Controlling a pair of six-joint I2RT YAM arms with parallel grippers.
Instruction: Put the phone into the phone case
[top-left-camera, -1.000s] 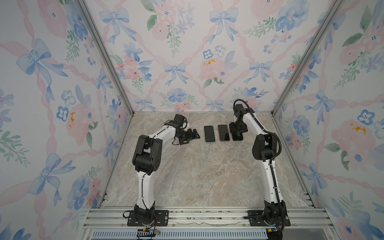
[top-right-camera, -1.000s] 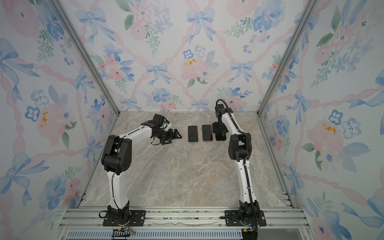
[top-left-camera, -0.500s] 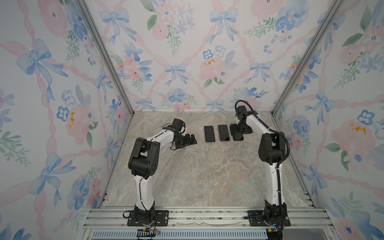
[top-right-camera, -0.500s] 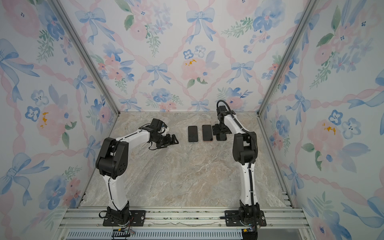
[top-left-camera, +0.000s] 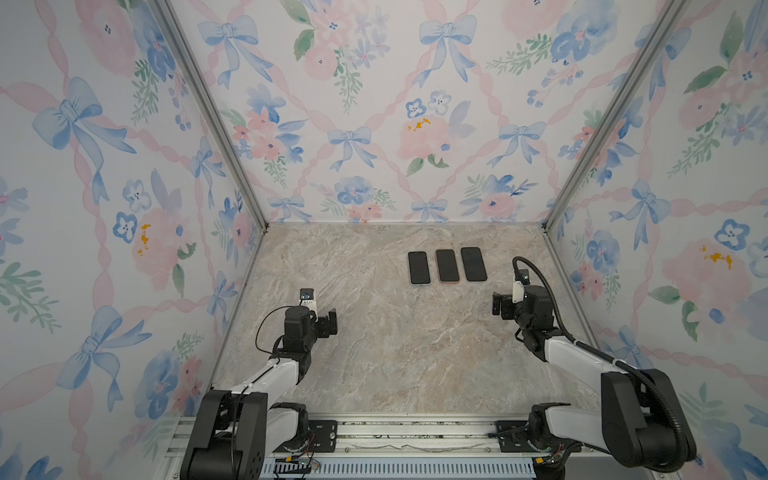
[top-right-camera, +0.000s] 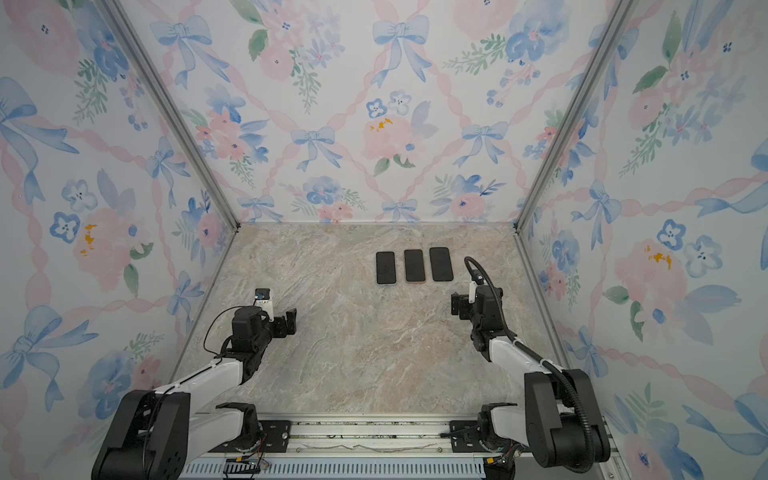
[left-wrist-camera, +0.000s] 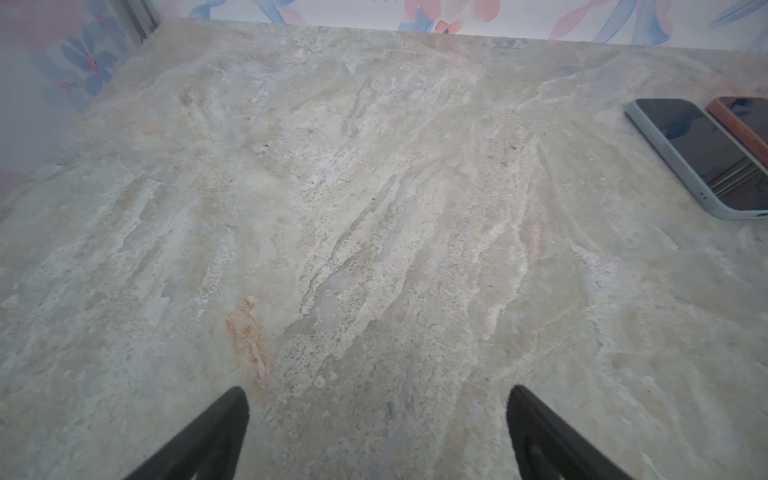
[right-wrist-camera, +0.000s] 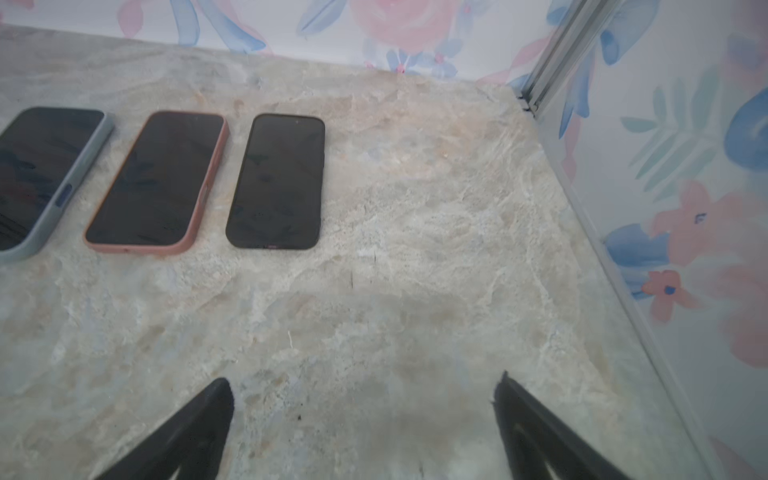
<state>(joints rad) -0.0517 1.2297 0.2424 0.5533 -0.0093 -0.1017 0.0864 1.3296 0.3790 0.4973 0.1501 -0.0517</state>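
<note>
Three phones (top-left-camera: 446, 266) in a close row near back wall, bare tabletop (top-left-camera: 395, 353) elsewhere

Even, diffuse overhead light; both top views sharp, walls splayed by wide-angle distortion. Wrist views softer: fingertips (left-wrist-camera: 224, 424) blurred, phone (right-wrist-camera: 276, 180) screens bearing faint reflections, soft shadows on the table (right-wrist-camera: 415, 232).

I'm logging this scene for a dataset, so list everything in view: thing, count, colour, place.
phone in blue-grey case: 1, black screen, left of the row near the back wall
phone in pink case: 1, black screen, middle of the row
phone in black case: 1, right of the row
table: 1, beige marble
walls: 3, floral
left gripper: 1, black, open, empty
right gripper: 1, black, open, empty
</note>
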